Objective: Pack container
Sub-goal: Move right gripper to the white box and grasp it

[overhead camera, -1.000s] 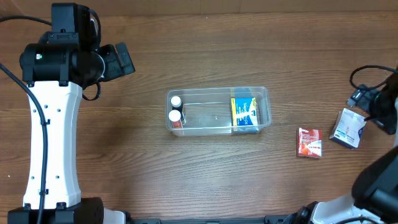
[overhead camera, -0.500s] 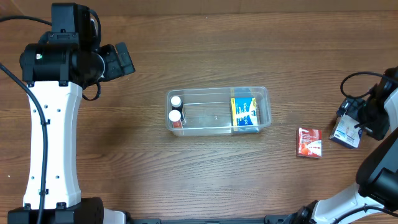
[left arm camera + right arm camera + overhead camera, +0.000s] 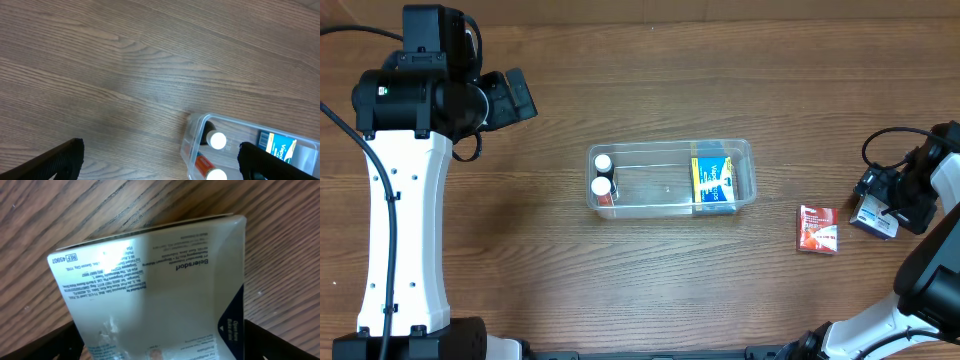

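The container [image 3: 745, 150] is a clear plastic tub at the table's middle; it also shows in the left wrist view [image 3: 192, 137]. It holds two white-capped bottles [image 3: 602, 174] at its left end and a blue-and-yellow box [image 3: 713, 181] at its right end. My right gripper [image 3: 886, 207] is open at the far right, its fingers on either side of a white box with a dark blue corner [image 3: 871, 219]. That box [image 3: 150, 275] fills the right wrist view between the fingers [image 3: 160, 351]. My left gripper [image 3: 516, 96] is open and empty, high at the back left [image 3: 159, 164].
A small red box [image 3: 817, 228] lies flat on the wood table between the container and the white box. My left arm's white column [image 3: 405, 230] stands along the left side. A black cable [image 3: 880, 145] loops by my right wrist.
My right gripper has moved left and forward, down over the white box, and its fingers now flank it. The left arm and the container have not moved.
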You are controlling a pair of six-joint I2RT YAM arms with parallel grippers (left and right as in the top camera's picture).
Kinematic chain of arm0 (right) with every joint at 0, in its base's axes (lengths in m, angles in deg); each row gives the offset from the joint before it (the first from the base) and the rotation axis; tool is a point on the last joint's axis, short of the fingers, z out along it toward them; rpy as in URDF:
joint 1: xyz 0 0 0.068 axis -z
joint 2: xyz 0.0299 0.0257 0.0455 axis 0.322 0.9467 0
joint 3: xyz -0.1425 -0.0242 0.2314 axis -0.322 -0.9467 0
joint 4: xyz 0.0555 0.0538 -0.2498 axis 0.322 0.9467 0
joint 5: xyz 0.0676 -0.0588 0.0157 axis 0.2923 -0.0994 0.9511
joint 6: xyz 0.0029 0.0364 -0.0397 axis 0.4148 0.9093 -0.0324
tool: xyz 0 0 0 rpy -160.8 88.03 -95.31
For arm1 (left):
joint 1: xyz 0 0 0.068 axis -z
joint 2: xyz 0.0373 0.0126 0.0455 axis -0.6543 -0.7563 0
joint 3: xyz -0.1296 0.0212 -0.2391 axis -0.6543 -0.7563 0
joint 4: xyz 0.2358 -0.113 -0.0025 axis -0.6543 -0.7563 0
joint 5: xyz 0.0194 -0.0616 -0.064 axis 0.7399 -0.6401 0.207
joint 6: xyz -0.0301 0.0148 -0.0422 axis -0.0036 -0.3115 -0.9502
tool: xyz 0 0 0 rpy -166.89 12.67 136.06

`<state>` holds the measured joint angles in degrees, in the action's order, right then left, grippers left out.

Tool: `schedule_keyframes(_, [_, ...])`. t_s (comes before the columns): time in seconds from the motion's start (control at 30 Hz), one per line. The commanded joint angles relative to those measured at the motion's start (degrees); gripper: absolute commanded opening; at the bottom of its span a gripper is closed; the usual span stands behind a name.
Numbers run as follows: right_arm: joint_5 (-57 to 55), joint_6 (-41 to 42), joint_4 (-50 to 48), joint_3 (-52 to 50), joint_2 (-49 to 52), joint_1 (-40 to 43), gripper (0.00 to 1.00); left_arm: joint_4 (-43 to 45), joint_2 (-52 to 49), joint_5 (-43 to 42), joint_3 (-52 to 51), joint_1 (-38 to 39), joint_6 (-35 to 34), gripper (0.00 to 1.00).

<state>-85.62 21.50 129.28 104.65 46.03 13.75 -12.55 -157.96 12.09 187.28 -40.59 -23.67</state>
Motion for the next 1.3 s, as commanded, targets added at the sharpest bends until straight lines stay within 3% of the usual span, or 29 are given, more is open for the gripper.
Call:
schedule_keyframes(0.0, [0.76,-0.2,-0.55,-0.48,0.13,0.13,0.97,0.22,-0.46,0.37,-0.31,-0.26,1.31,1.0])
schedule_keyframes(0.43, [0.98,0.0,-4.37,-3.78,0.2,0.13,0.98,0.2,-0.46,0.37,-0.31,-0.26,1.33,1.0])
schedule_keyframes(0.67, [2.54,0.02,-4.79,-3.78,0.2,0.13,0.8,0.2,-0.46,0.37,-0.31,-0.26,1.33,1.0])
schedule_keyframes(0.9, [3.32,0.26,-4.66,-3.45,0.15,0.11,0.73,0.17,-0.46,0.37,-0.31,-0.26,1.36,1.0])
schedule_keyframes(1.27, [4.87,1.73,11.3,14.84,-2.58,-3.93,0.74,0.2,-0.46,0.37,-0.31,-0.26,1.99,1.0])
